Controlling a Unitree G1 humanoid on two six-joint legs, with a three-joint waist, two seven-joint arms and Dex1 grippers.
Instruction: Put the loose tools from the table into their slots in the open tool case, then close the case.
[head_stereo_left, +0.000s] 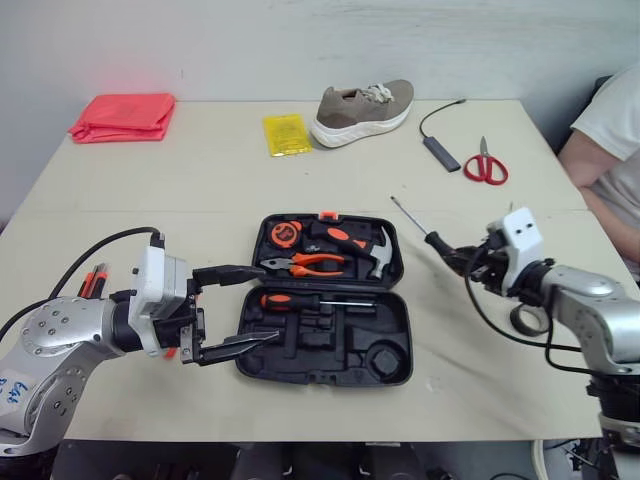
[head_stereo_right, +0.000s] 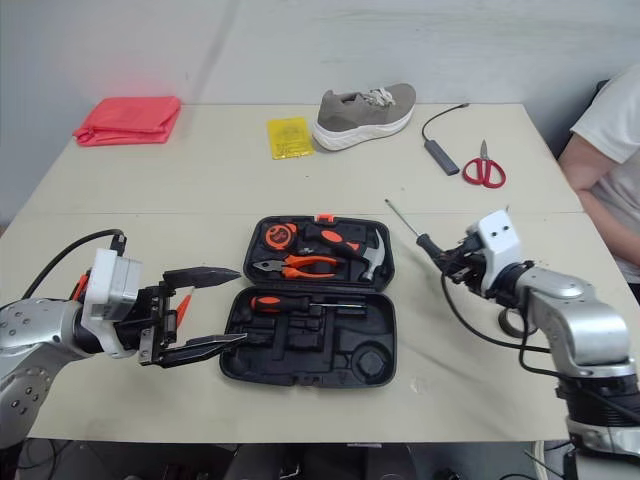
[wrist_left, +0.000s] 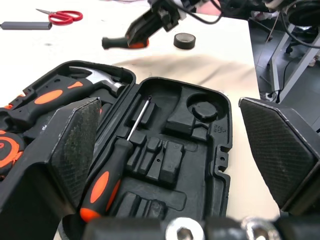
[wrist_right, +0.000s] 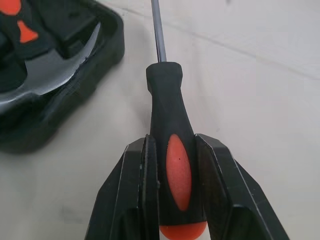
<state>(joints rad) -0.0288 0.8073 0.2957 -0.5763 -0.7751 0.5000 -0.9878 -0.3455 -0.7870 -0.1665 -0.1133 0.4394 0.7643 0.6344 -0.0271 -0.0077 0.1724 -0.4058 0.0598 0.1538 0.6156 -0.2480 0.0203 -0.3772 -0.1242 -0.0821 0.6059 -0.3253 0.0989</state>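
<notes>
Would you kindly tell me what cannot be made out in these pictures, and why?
1. Orange tool beside the left arm: left eye view, mostly behind the arm; kind unclear.
2. Tape roll: left eye view, partly covered by the right arm.
3. Screwdriver in the right claw: tip cut off by the right wrist view's edge, too small in the eye views.
4. Person: cut off by the left eye view's edge.

A red cloth (head_stereo_left: 123, 117) lies folded at the far left corner of the table (head_stereo_left: 200, 190). A small yellow packet (head_stereo_left: 286, 134) sits just beside a tan shoe (head_stereo_left: 362, 111) with a white sole. Further right are a thin black stick on a cord (head_stereo_left: 440, 153) and red scissors (head_stereo_left: 485, 165). A person's arm (head_stereo_left: 610, 150) in a white sleeve rests at the right edge.
</notes>
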